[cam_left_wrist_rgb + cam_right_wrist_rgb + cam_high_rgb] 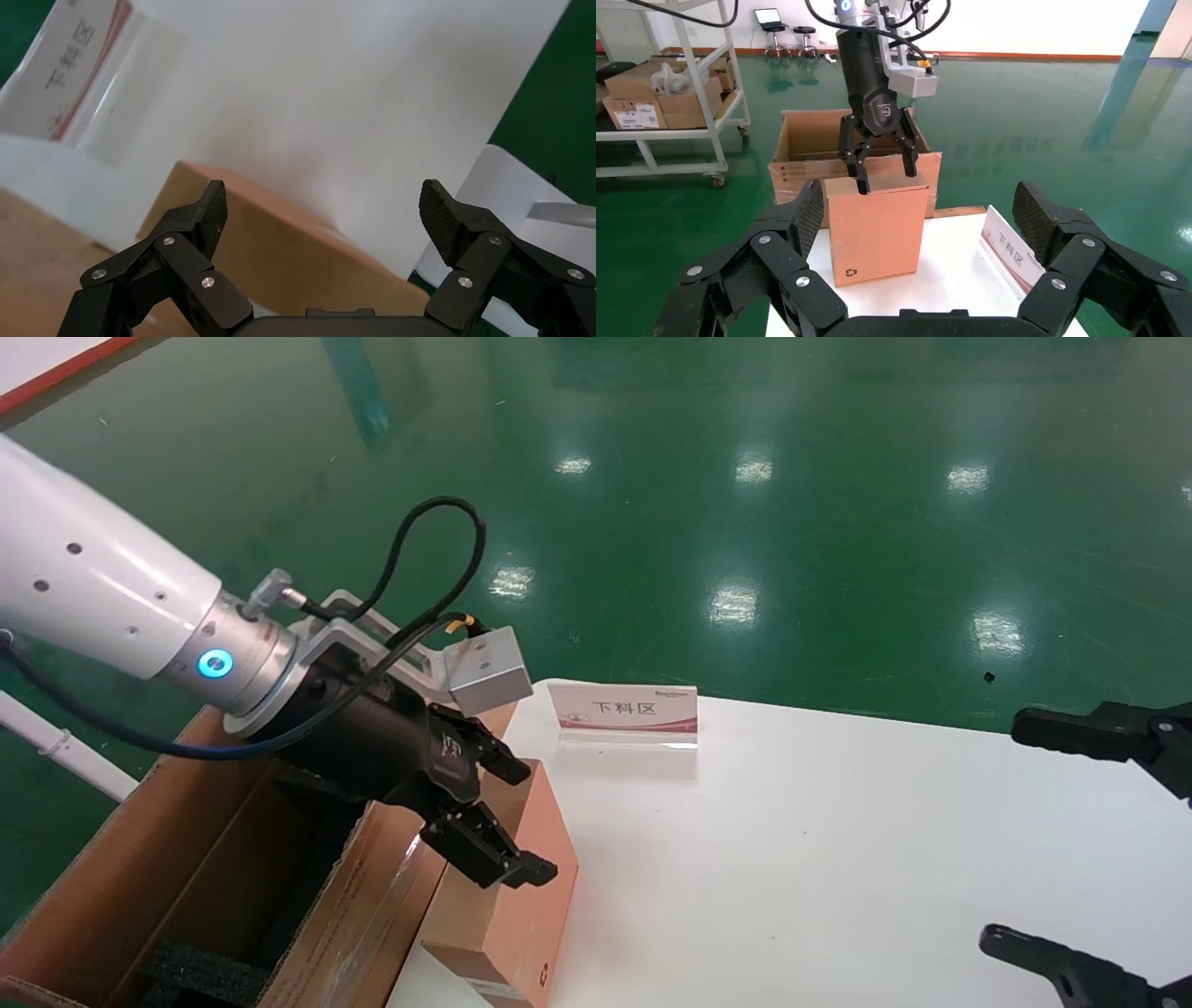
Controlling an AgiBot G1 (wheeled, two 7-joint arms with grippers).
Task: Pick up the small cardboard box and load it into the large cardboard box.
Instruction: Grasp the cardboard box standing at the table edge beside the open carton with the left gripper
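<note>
Now the left gripper hangs just above the small cardboard box, fingers wide. The box stands on the worktop beside the large cardboard box. Next, I think: drop and squeeze.

The scene is brightly and evenly lit from overhead: rows of ceiling lamps mirror as soft white patches on the glossy green floor, strongest in the head view. The white table is nearly blown out, with only faint, diffuse shadows. In the left wrist view the table surface and the sign are soft and out of focus, while the near fingers are sharp. The right wrist view is crisp throughout, with mild bending of straight lines toward its edges.
</note>
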